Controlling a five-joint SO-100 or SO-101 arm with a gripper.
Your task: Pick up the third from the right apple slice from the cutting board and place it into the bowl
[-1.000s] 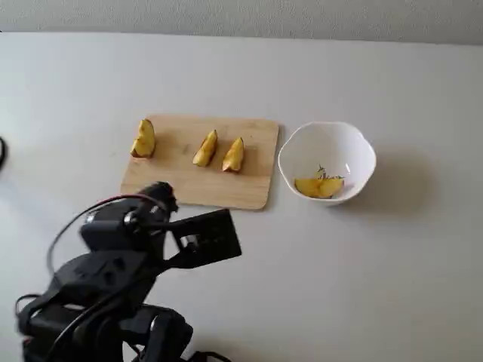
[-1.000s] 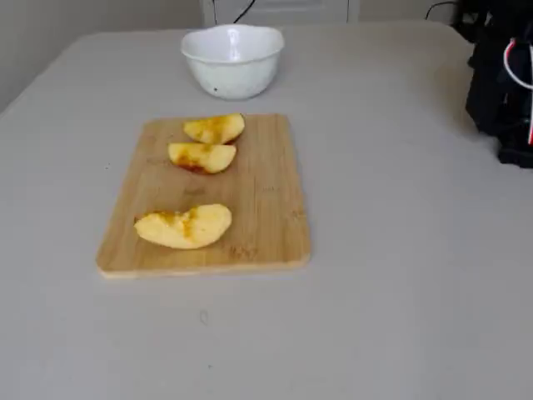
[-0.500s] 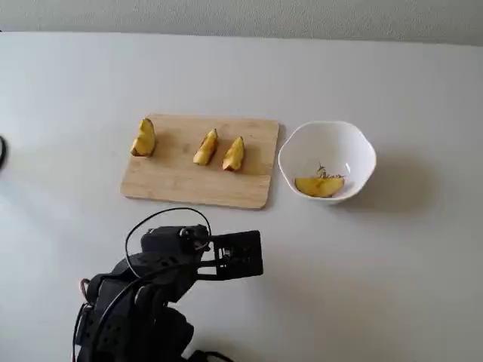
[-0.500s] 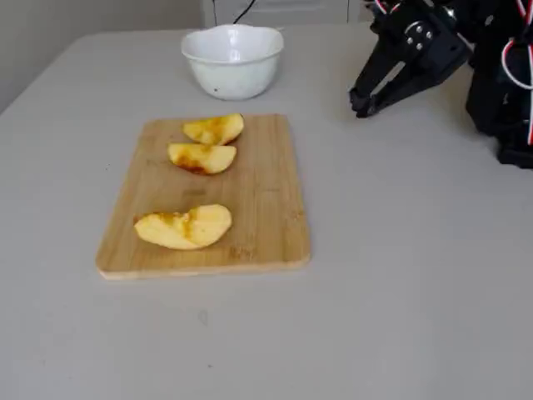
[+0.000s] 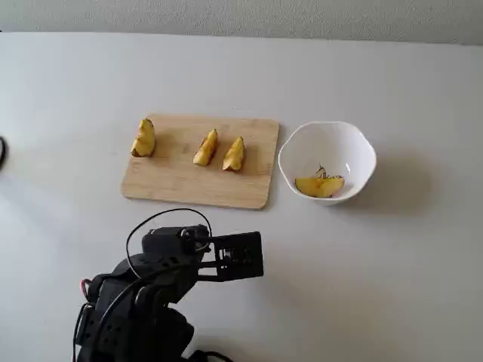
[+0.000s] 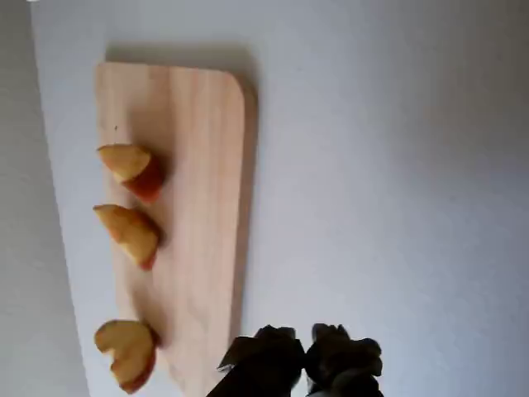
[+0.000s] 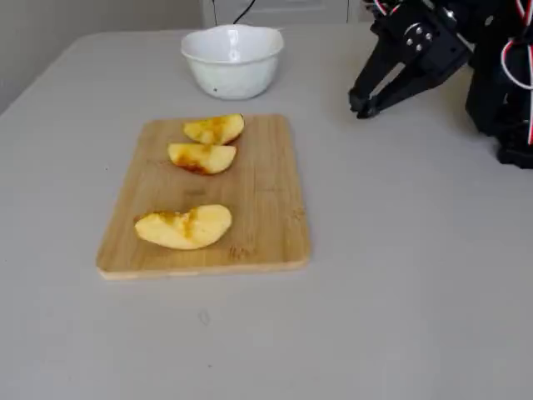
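Observation:
A plain yellow apple slice [image 5: 318, 185] lies inside the white wavy-rimmed bowl [image 5: 362, 147], right of the wooden cutting board [image 5: 177, 181]. In a fixed view the bowl [image 7: 233, 67] hides its inside. Three wedges stay on the board: a chunky one [image 5: 143, 138] at the left, apart from two slim ones [image 5: 205, 147] [image 5: 234, 154]. My gripper [image 5: 259, 256] is shut and empty, above the table in front of the board. In the wrist view the gripper [image 6: 304, 337] hangs beside the board's edge [image 6: 240, 207]. In a fixed view the gripper [image 7: 361, 106] is right of the bowl.
The arm's base [image 5: 136, 317] stands at the table's near edge in a fixed view. Bare grey table surrounds the board and bowl. A dark object [image 5: 2, 153] pokes in at the left edge.

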